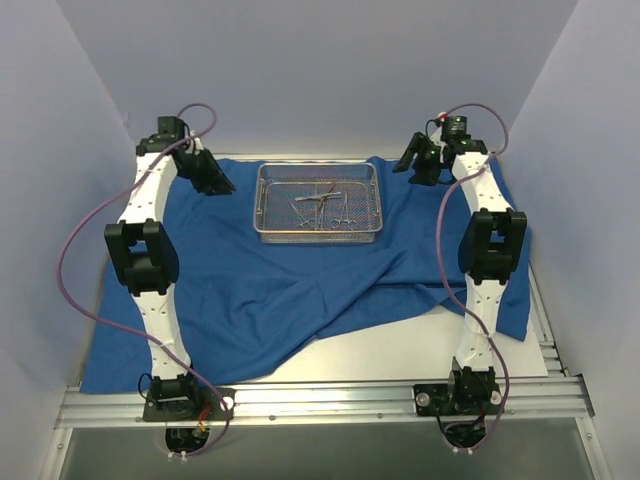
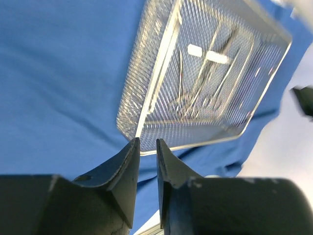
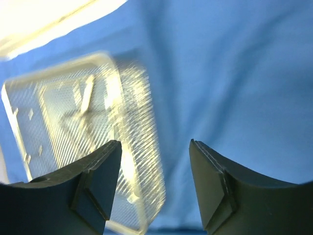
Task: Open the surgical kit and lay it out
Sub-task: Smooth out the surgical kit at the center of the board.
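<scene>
The royal-blue cloth wrap [image 1: 250, 290] [image 2: 58, 73] [image 3: 234, 73] lies opened out over the table. On it at the back centre stands the silver wire-mesh tray [image 1: 318, 166] [image 2: 142, 83] [image 3: 142, 147], holding several thin steel ring-handled instruments [image 1: 322, 205] [image 2: 205, 83] [image 3: 83, 115]. My left gripper [image 1: 222, 186] [image 2: 146, 143] hovers just left of the tray, its jaws a narrow gap apart with nothing between them. On the tray's right side my right gripper [image 1: 404, 163] [image 3: 155, 143] hangs above the cloth, jaws wide apart and empty.
A raised fold [image 1: 385, 265] runs across the cloth in front of the tray. Bare white tabletop [image 1: 420, 350] shows at the front right. An aluminium rail [image 1: 320, 400] carries both arm bases. White enclosure walls stand close at the left, right and back.
</scene>
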Controlling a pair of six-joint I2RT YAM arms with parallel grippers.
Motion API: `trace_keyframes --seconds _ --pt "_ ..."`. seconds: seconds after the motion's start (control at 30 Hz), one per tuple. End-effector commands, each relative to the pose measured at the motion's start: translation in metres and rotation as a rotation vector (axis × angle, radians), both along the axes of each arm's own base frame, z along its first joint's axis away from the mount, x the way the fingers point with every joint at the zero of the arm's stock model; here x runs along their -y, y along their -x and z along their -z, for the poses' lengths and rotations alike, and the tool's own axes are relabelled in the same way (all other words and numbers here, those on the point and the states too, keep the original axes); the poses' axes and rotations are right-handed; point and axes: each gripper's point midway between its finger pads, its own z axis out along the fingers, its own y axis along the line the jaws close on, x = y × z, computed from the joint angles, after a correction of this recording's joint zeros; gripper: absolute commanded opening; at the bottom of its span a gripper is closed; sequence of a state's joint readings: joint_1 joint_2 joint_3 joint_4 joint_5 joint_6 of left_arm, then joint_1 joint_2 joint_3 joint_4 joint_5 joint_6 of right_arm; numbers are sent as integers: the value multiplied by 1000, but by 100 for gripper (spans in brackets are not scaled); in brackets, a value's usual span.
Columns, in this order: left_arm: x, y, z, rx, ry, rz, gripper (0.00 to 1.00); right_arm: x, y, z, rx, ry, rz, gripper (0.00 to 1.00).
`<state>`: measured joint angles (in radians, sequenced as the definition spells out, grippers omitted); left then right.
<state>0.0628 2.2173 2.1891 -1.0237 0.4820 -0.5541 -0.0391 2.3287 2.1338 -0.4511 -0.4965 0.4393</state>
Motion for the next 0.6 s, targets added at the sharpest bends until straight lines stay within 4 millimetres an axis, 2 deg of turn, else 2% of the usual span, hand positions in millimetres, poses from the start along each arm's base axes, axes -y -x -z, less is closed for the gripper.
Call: trace_keyframes --seconds 0.0,0.07,0.2,0.3,0.43,0.47,0.53,0.57 --pt "26 7 3 54 -24 116 29 -38 29 -12 -10 38 -106 59" --pt "43 18 11 36 -59 150 29 -42 43 -1 -54 60 -111 58" --pt "45 25 18 31 -95 139 23 -25 53 13 -84 147 -59 22" --pt "43 28 28 -5 -112 122 5 -18 52 19 -74 173 -48 0" --pt "41 23 32 -9 -116 100 2 -15 39 25 -39 186 -41 0" --pt "42 21 34 -12 -116 99 2 -15 37 32 -47 185 -39 0" --pt "43 14 31 2 -111 92 2 -17 28 27 -26 177 -41 0" --pt "43 12 37 -10 -111 90 2 -19 23 31 -22 168 -38 0"
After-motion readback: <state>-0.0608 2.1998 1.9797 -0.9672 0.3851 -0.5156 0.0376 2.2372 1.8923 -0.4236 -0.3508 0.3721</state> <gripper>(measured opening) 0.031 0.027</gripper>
